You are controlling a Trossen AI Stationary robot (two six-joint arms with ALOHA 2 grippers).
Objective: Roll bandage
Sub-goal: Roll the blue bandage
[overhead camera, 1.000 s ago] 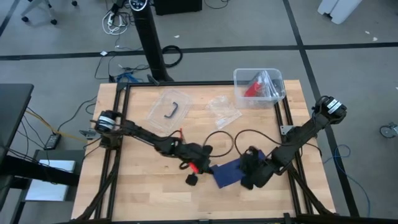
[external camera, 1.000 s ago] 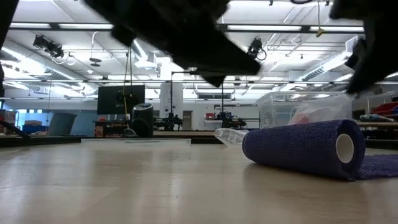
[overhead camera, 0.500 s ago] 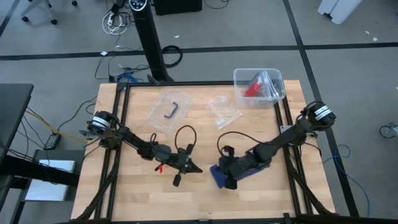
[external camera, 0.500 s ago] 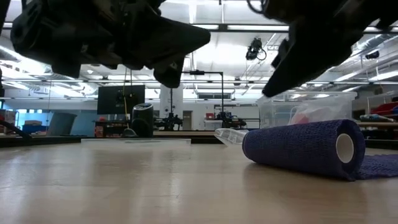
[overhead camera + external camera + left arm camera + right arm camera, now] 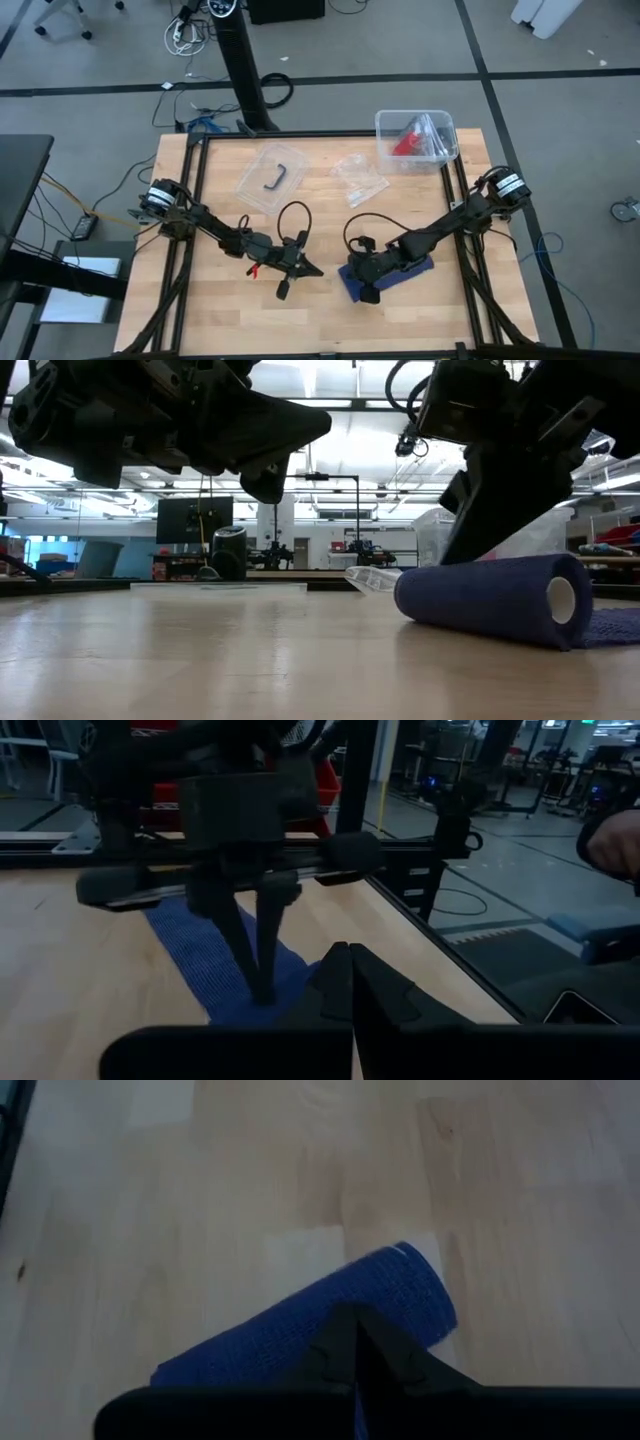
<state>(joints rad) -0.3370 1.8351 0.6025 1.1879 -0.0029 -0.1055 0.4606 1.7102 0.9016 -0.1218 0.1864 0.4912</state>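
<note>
The dark blue bandage lies near the middle of the table, slightly right. It is wound into a roll (image 5: 490,600) at its left end (image 5: 348,287). Its flat tail (image 5: 418,268) lies on the wood toward the right edge. My right gripper (image 5: 364,288) is shut, and its fingers slant down onto the roll. My left gripper (image 5: 316,271) is shut and points level toward the roll. It hangs above the table just left of the roll and touches nothing. My right gripper sets its shut fingertips (image 5: 262,992) on the top of the bandage roll (image 5: 392,1295), near the roll's middle. The fingers come from above, slanting down from the table's right side. The roll lies on the table with its tail flat behind it.
A clear plastic bin (image 5: 416,137) with a red item stands at the far right corner. A clear plastic bag and a clear plastic lid lie in the far half. Black cables loop above both wrists. A person's hand (image 5: 615,835) shows beyond the table's right edge.
Both grippers have moved toward the table's left edge, the right sinking a little and the left rising a little. My right gripper has come from the bandage's tail onto the roll. My left gripper has drawn back off the roll's left end and tipped up to level. Both stay shut.
</note>
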